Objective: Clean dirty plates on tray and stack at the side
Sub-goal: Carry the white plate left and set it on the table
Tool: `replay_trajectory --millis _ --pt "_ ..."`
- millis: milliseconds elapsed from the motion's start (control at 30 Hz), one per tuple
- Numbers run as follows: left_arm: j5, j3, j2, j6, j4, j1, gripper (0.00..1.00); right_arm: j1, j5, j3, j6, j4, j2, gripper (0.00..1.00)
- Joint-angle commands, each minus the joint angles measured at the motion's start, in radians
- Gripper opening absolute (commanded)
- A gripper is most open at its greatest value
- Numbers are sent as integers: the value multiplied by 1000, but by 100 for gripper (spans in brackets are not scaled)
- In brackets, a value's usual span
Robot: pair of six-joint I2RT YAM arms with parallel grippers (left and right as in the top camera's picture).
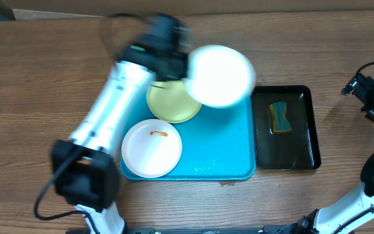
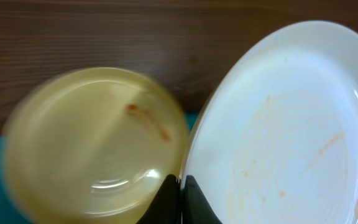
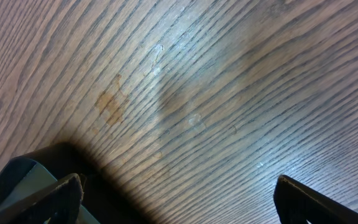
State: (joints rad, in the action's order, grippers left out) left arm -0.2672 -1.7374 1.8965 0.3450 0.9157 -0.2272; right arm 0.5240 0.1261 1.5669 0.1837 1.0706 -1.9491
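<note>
On tray: yellow plate, white plate; third gripped.

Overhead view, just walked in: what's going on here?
The left tool grips a white plate by its rim and holds it lifted over the far edge of the blue tray. Faint orange residue shows on that plate. A yellow-green plate and a second white plate, both with orange smears, lie on the tray. The right tool is open over the wooden table, holding nothing. The sponge sits in the black tray. No plate is stacked at the side yet.
</note>
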Motion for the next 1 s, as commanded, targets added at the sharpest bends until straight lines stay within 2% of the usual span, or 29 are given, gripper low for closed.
replay_trajectory --millis 0,200,300,400,533,800,833,867,900,933,967 --pt "-119 -15 -10 -25 45 208 4 4 -2 10 3 -3 25 100" --pt "59 2 -5 -61 74 540 4 4 -2 10 3 -3 25 100" --pt "154 34 8 -62 45 656 4 4 -2 10 3 -3 25 100" --pt "177 90 27 -81 -14 737 4 4 -2 10 3 -3 25 100" --pt "163 161 74 -82 -78 790 4 4 -2 10 3 -3 25 100" --pt "163 182 188 -130 -144 766 4 4 -2 10 3 -3 25 100" --pt "161 182 192 -130 -153 763 6 4 -2 10 3 -3 25 100" --pt "162 182 193 -130 -159 760 13 4 -2 10 3 -3 25 100" --pt "162 181 192 -129 -163 758 24 4 -2 10 3 -3 25 100" --pt "157 167 183 -129 -150 756 46 4 -2 10 3 -3 25 100" --pt "135 146 177 -129 -122 756 52 4 -2 10 3 -3 25 100"
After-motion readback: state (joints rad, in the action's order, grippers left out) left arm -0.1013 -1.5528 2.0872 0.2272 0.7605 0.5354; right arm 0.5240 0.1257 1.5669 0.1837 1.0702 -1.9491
